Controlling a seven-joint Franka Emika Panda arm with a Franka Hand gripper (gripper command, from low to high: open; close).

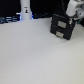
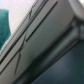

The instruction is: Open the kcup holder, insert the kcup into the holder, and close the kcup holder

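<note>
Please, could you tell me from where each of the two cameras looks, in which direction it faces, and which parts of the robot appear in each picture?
Exterior view: off the arm, looking down across the white table to the black kcup holder at the exterior view's right; the arm's whitish end shows above the holder, the gripper not clearly.
Wrist view: on the wrist, very close and blurred, facing dark ridged surfaces, probably the kcup holder, with a green patch at one edge; no fingers are discernible.
Shared: apparently only the kcup holder.

lab: bare white tabletop (image 1: pixel 35 55)
</note>
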